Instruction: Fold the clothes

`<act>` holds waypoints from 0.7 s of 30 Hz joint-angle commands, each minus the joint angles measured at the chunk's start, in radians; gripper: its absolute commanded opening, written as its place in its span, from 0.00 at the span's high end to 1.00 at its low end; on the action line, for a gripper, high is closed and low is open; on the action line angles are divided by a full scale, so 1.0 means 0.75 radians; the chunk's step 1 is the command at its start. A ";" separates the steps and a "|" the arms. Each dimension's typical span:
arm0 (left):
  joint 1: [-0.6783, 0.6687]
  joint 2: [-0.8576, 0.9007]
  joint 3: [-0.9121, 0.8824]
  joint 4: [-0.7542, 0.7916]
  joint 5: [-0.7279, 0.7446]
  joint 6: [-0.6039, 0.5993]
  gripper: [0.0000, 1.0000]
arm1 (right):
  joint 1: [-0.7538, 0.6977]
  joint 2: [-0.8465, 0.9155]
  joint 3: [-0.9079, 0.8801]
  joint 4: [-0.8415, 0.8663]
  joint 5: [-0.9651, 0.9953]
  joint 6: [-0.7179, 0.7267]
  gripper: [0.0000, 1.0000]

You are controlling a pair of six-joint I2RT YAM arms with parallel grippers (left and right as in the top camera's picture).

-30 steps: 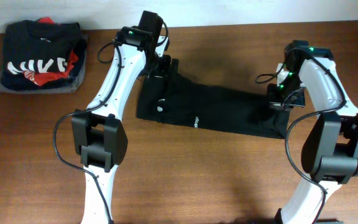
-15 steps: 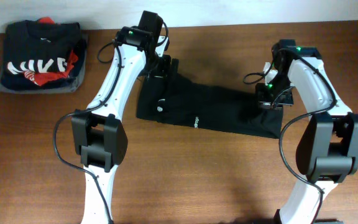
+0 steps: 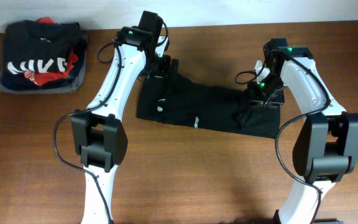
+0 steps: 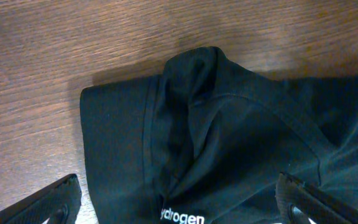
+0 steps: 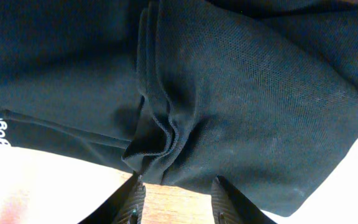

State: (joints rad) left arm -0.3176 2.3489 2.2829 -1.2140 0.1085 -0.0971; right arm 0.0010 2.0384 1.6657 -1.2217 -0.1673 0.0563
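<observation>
The clothes (image 3: 197, 109), one plain black garment, lie in a long strip across the middle of the table, with a tiny white logo (image 3: 196, 121) near the front edge. My left gripper (image 3: 164, 66) hovers over the strip's far left end; in the left wrist view the left gripper (image 4: 182, 210) stands wide open above a bunched fold (image 4: 229, 124). My right gripper (image 3: 257, 103) is over the right end. In the right wrist view the right gripper (image 5: 179, 200) has its jaws apart with bare wood between them, and a gathered edge of the fabric (image 5: 160, 146) lies just beyond the tips.
A folded stack (image 3: 39, 56), a black top with white letters and red print on a grey garment, sits at the far left corner. The table's far edge (image 3: 229, 25) runs along the top. Both arm bases stand at the near side.
My right gripper has moved left and slightly away, carrying the garment's right end inward, and its jaws have come apart off the fabric. The left arm has not moved.
</observation>
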 commanded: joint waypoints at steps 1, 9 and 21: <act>0.008 0.017 -0.005 -0.004 -0.001 0.022 0.01 | -0.006 -0.022 0.042 0.004 -0.013 0.053 0.61; 0.008 0.017 -0.005 -0.003 0.000 0.022 0.01 | -0.061 -0.021 0.056 0.067 -0.110 0.071 0.76; 0.008 0.017 -0.005 -0.010 0.000 0.022 0.01 | -0.059 0.039 -0.166 0.267 -0.266 0.077 0.96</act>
State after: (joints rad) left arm -0.3176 2.3489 2.2829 -1.2182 0.1085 -0.0971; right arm -0.0452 2.0472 1.5898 -1.0557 -0.2970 0.1093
